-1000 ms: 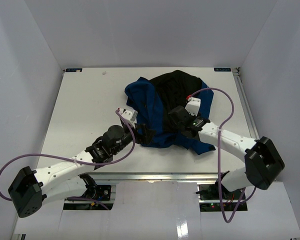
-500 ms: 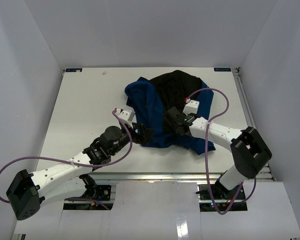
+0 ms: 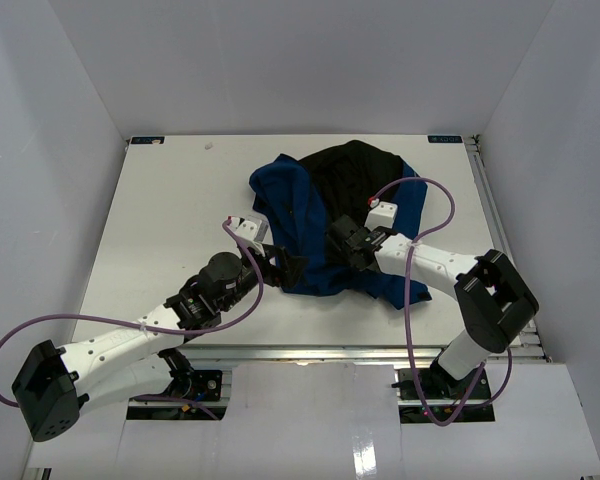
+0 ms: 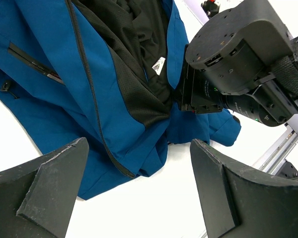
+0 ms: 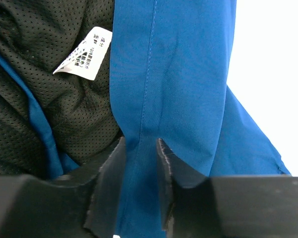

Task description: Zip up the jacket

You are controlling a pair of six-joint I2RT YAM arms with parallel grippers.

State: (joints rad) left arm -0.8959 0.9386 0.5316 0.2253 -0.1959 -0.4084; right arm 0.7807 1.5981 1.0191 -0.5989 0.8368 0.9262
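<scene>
From above, the jacket point(image 3: 310, 210) lies open on the white surface point(image 3: 170, 220), right of centre, its black lining point(image 3: 355, 170) facing up. The left wrist view shows the left gripper point(image 4: 139, 158) spread wide and empty, with the dark zipper point(image 4: 87, 79) beyond it. The right wrist view shows the right gripper point(image 5: 140, 148) closing on a blue fold of the jacket — near the white label point(image 5: 84, 58).
</scene>
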